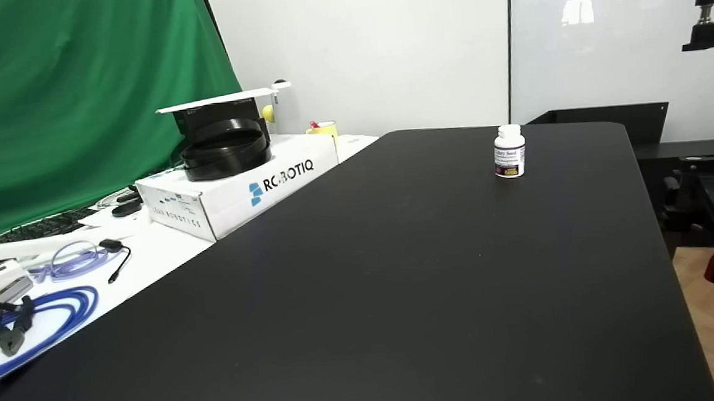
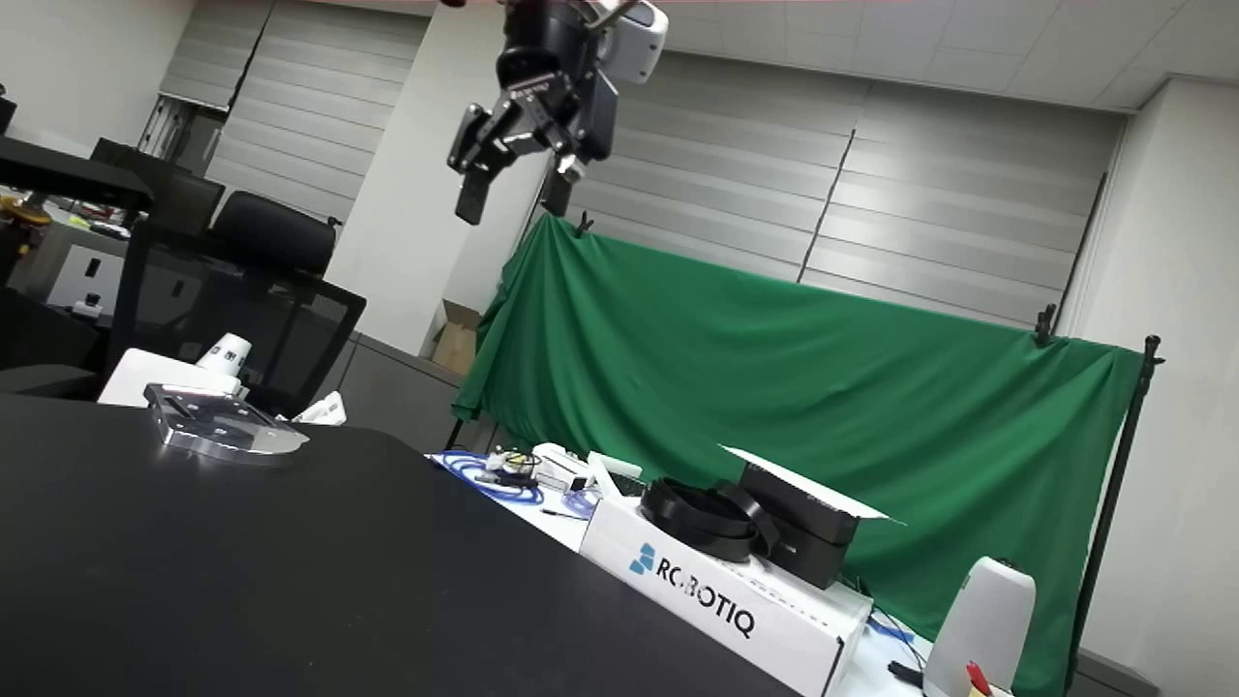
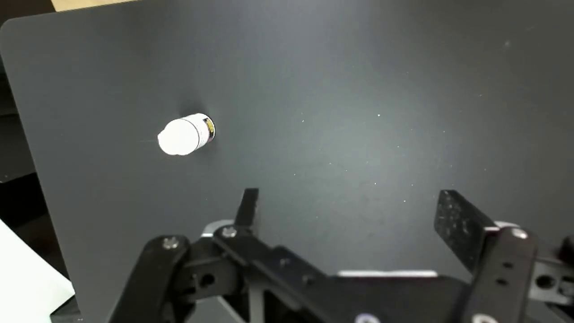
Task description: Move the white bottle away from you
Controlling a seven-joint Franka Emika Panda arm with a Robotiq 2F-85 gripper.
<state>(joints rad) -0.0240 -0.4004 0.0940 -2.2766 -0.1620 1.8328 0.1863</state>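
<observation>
The white bottle (image 1: 509,152) stands upright on the black table (image 1: 398,272) toward the table's far end in an exterior view. It has a white cap and a label with a dark band. In the wrist view the bottle (image 3: 187,134) is at upper left, beyond and left of the fingers. My gripper (image 3: 350,197) is open, with its fingers wide apart and only table seen between them. In an exterior view the gripper (image 2: 514,198) hangs high above the table, pointing down, empty. The bottle is out of view there.
A white ROBOTIQ box (image 1: 269,181) with black parts on top stands beside the table. Blue cables (image 1: 78,307) lie on the white side surface. A clear plate (image 2: 225,426) lies at a table corner. The table edge (image 3: 27,134) is left of the bottle in the wrist view.
</observation>
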